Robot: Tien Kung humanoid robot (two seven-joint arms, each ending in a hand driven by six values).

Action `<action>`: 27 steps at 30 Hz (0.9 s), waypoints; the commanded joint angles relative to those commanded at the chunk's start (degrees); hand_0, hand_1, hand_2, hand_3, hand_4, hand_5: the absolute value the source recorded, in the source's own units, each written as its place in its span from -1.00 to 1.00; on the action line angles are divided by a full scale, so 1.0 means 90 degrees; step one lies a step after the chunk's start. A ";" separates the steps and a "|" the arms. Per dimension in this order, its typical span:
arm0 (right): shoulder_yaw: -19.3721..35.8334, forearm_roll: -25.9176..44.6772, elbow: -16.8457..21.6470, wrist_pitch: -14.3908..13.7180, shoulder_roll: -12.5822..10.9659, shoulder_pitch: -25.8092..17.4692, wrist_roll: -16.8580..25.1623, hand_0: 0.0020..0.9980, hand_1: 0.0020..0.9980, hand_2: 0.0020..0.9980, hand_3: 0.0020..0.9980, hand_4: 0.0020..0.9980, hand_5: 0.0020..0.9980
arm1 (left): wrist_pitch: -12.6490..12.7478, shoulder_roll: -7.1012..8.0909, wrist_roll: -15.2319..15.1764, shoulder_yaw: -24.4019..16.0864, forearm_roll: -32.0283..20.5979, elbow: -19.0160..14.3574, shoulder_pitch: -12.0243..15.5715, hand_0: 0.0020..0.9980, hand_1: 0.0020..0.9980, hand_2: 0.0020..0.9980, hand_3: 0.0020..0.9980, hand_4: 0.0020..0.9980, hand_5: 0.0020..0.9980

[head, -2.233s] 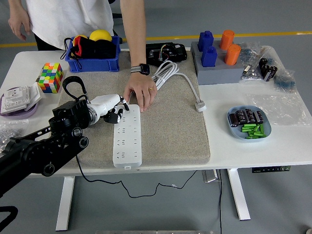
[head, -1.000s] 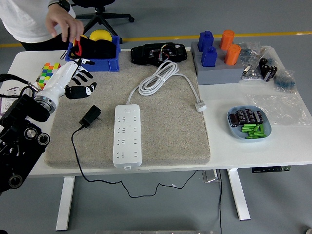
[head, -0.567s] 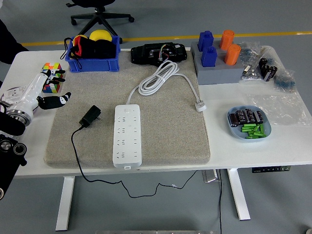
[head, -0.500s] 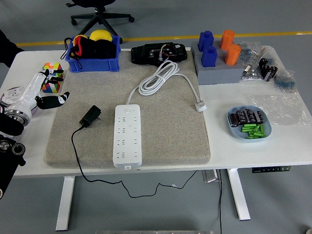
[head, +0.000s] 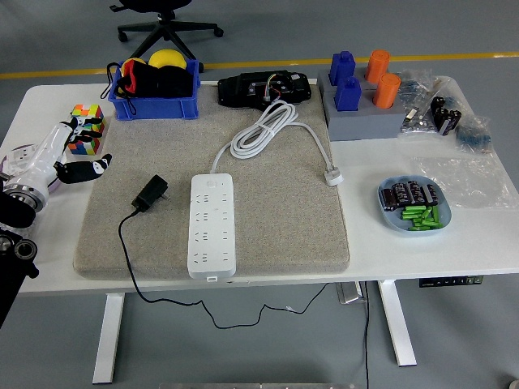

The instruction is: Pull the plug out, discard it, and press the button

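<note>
The black plug (head: 151, 194) is lying loose on the grey mat (head: 284, 219), just left of the white power strip (head: 212, 225) and apart from it, its thin black cord (head: 127, 251) trailing down over the mat's near edge and under the table (head: 405, 251). The strip's sockets are all showing empty, and its own white cable (head: 263, 130) is coiling toward the far side. The left hand (head: 69, 150) is hovering at the mat's left edge near a colourful cube (head: 86, 128), fingers spread and holding nothing.
</note>
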 joint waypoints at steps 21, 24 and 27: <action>-0.0212 0.0075 0.0000 0.0036 -0.0027 0.0200 -0.0028 0.41 0.36 0.33 0.23 0.43 -0.03 | -0.0052 0.0089 -0.0138 -0.0038 -0.0078 0.0001 -0.0181 0.60 0.52 0.40 0.63 0.35 -0.93; -0.0235 0.0093 0.0000 0.0026 -0.0057 0.0120 -0.0008 0.41 0.36 0.33 0.24 0.43 -0.02 | -0.0063 0.0136 -0.0127 0.0110 -0.0091 0.0016 -0.0151 0.59 0.52 0.44 0.62 0.35 -0.92; -0.0247 0.0124 0.0000 0.0026 -0.0064 0.0020 0.0037 0.41 0.36 0.33 0.24 0.43 -0.02 | -0.0046 0.0096 -0.0133 0.0086 -0.0080 -0.0035 -0.0027 0.59 0.52 0.44 0.62 0.35 -0.92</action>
